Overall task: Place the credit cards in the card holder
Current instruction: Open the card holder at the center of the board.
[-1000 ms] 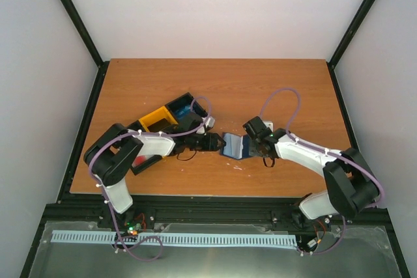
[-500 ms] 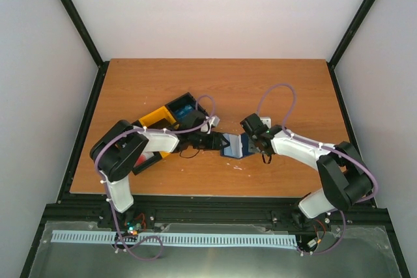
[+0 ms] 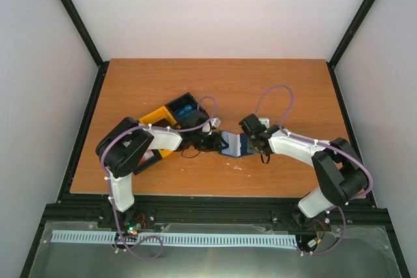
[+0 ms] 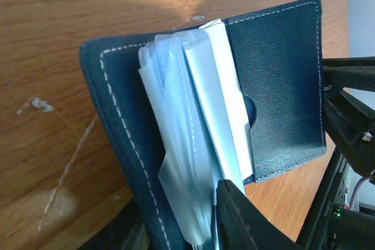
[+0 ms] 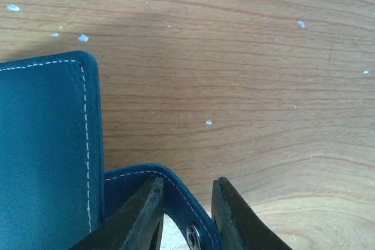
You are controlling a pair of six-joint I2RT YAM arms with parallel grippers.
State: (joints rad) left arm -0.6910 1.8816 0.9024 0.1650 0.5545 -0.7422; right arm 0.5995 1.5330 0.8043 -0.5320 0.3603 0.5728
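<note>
Jaws of left gripper (image 4: 179, 226) straddle card holder (image 4: 281, 86) edge, right gripper (image 5: 187, 194) jaws narrow around its tab (image 5: 126, 175); grip unconfirmed. Likely step: folding card holder closed. Next, close right gripper on the tab.

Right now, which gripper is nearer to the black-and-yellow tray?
Left. The left gripper is just right of the black-and-yellow tray; the right gripper is farther off, beyond the card holder.
</note>
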